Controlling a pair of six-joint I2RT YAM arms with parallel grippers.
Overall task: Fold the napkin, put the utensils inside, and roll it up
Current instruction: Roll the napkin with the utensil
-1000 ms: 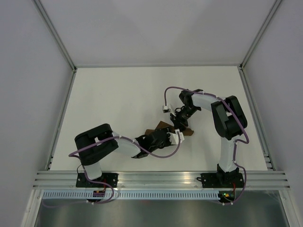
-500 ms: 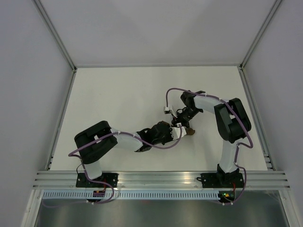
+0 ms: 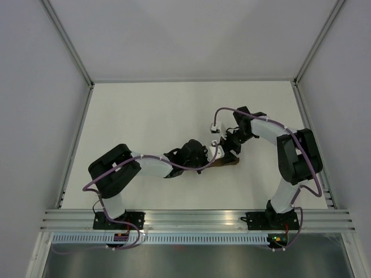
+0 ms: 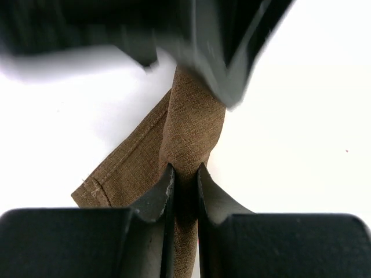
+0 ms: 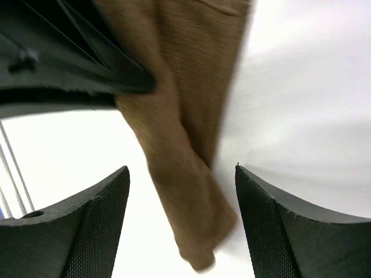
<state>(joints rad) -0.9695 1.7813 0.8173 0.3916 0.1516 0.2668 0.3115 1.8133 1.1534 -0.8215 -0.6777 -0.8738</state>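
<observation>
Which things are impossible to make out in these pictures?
Top view: the left gripper and right gripper cover most of the dark brown cloth napkin.
Left wrist view: a blurred black part hides the napkin's far end.
All views: no utensils show; any inside the napkin would be hidden.

One camera hangs high above and behind the rig, looking steeply down from far off. It takes in the whole white worktop [image 3: 145,116], with the near edge at the bottom. The left wrist camera looks out along its own jaws, very close to the napkin [image 4: 191,127]. The right wrist camera is just as close and faces that same cloth between its jaws. All three views share the napkin, which looks small from overhead.
</observation>
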